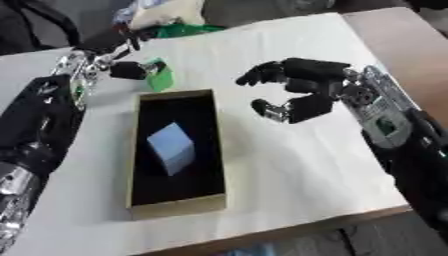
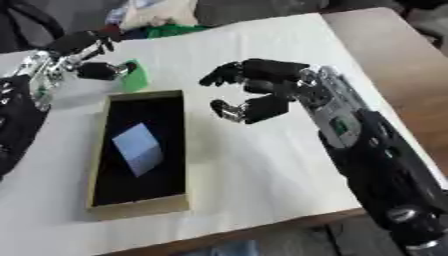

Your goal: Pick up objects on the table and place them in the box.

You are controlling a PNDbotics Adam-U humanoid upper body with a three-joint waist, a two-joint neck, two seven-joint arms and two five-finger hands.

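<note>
Box nearest, pale cube inside | my left hand pinches green block — light, rigid, gripped by its sides | right hand curled, empty

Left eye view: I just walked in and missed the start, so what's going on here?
A humanoid robot is loading things into a shallow box on a white table. A pale blue block already lies inside the box. The left hand holds a green block just beyond the box's far end, not yet over the opening. The right hand hovers to the right of the box with fingers curled and nothing in it.
</note>
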